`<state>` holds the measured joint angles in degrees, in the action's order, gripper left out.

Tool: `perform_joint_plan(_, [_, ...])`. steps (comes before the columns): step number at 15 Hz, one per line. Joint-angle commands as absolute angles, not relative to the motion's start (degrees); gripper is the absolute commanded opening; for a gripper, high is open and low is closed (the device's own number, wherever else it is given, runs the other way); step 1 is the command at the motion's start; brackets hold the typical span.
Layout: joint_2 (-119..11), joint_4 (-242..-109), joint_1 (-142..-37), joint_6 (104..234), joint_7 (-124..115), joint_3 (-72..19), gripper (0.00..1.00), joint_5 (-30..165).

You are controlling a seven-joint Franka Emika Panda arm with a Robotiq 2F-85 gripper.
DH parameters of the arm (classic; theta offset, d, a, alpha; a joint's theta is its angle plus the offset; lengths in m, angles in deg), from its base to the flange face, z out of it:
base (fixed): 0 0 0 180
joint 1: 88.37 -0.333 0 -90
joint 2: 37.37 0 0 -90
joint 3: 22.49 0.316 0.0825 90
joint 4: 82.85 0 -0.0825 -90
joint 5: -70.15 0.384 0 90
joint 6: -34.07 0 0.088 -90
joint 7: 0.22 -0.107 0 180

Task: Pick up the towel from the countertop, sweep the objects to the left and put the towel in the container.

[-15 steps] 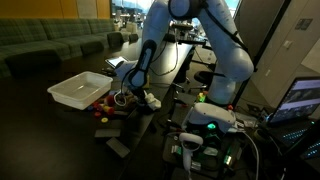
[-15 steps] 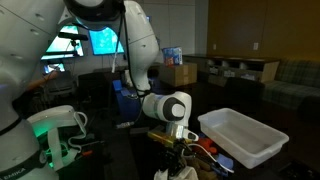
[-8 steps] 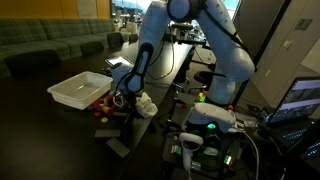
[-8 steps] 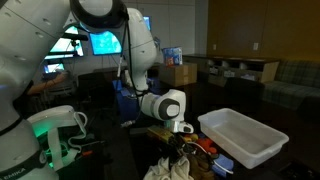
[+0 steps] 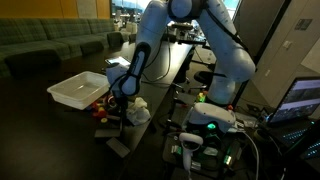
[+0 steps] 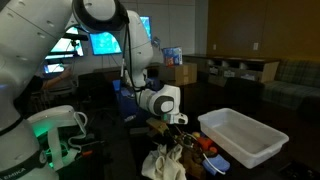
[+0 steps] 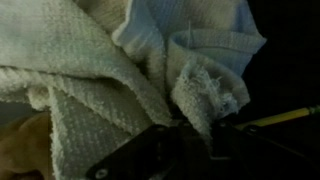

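White towel (image 6: 165, 163), soft, light and limp, lies bunched under fingers (image 7: 160, 152) clamped on a thick top fold, seemingly the safest hold.

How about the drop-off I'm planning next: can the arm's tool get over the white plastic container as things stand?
Probably yes. The tool, shut on the white woven towel, is beside the white rectangular plastic container, whose top is open; only low objects lie between them.
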<state>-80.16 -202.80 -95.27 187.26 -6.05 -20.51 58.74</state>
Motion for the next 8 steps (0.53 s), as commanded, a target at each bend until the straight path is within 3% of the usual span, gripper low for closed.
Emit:
perform_joint_plan(1, [-81.7,-202.4,-95.9,191.6,-6.9,-15.1,0.06,66.3])
perform_joint_plan(8, [-82.6,-202.7,-97.5,194.2,-5.3,-4.8,0.06,76.6])
